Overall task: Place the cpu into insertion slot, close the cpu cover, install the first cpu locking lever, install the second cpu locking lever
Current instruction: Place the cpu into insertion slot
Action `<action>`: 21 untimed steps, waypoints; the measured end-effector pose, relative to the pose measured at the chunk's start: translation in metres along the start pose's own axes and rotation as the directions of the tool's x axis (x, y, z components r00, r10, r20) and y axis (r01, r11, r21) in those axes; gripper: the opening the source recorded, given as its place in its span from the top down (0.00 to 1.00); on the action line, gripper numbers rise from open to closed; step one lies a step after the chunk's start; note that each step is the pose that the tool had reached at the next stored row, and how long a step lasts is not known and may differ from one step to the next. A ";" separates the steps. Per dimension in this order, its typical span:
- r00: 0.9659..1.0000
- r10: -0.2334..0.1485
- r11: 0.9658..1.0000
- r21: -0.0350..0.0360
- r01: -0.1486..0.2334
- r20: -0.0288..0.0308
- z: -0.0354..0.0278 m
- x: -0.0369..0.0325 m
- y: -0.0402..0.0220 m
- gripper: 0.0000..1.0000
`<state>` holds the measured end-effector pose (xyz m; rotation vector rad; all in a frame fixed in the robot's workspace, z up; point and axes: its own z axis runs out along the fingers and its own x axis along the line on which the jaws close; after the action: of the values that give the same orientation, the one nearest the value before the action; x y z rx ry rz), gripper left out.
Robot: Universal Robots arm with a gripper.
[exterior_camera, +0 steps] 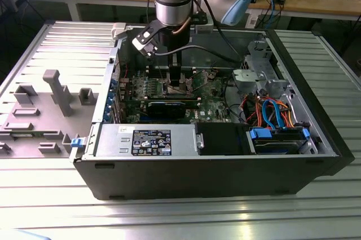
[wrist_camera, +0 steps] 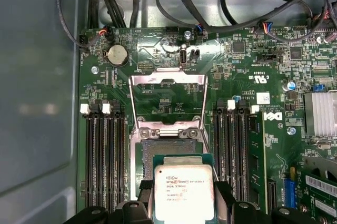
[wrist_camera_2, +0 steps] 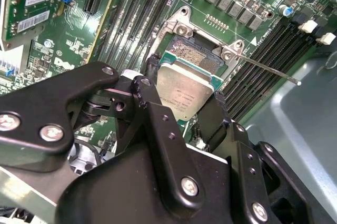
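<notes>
Ribbed aluminium table (exterior_camera: 225, 220), open black computer case (exterior_camera: 225, 178) standing on it around and under the gripper (exterior_camera: 176, 87), flat grey fixture plate (exterior_camera: 84, 117) with upright grey blocks lying beside the case, well apart from the gripper.

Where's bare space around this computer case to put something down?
Free: the ribbed table between the computer case and the exterior camera. Crowded: the insertion slot, where the end effector holds the cpu; the orange and blue cables.

Bright, even light; glare on the ribbed table (exterior_camera: 169, 220), pale sheen across the case wall (wrist_camera: 37, 103).
</notes>
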<state>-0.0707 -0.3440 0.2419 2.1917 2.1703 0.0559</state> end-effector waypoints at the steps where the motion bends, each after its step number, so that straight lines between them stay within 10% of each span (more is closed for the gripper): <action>1: 1.000 0.000 1.000 0.000 0.000 0.000 0.0005 0.0002 0.0002 0.45; 21: 1.000 0.000 1.000 0.000 0.000 0.001 0.0079 0.0014 0.0006 0.45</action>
<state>-0.0696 -0.3427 0.2340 2.1913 2.1700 0.0554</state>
